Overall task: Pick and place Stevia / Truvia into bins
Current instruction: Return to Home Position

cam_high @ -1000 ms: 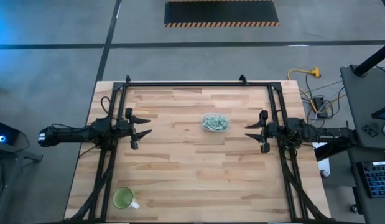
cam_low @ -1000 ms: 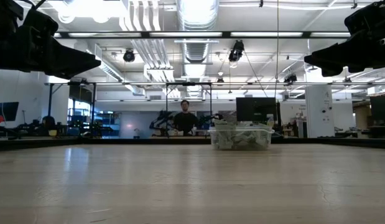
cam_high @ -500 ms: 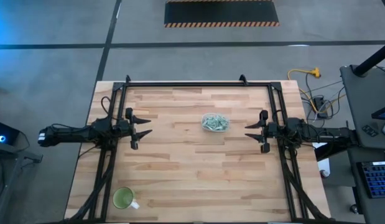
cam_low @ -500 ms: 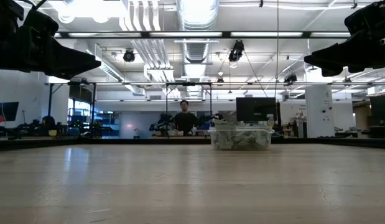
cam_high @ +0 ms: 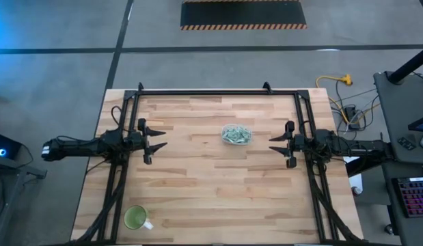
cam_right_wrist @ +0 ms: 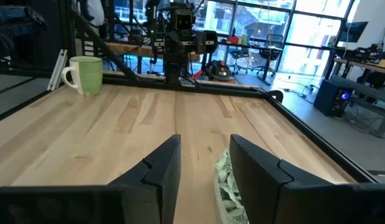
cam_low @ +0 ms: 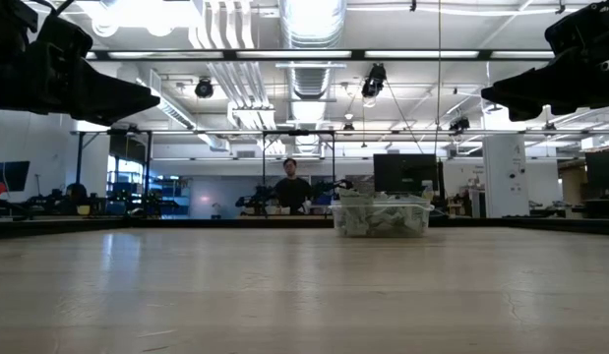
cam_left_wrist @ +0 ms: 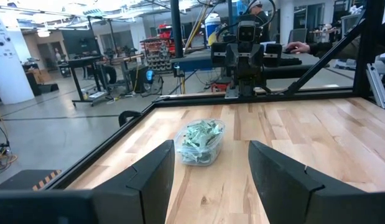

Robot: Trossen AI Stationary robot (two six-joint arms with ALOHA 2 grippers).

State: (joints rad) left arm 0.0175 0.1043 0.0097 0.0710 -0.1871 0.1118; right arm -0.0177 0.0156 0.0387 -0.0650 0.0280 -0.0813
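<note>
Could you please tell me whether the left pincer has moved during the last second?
No. In the high view the left pincer sits at the same spot against the black frame.

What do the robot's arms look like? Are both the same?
Yes, they match. The left arm and the right arm are slim, black and built from jointed sections, with black cables looping close by. Each ends in two chunky dark jaws, wedge-shaped with flat inner faces. No markings show.

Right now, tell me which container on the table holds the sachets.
The clear tub, mid-table, piled with green-white sachets; the green cup stands alone at a corner.
</note>
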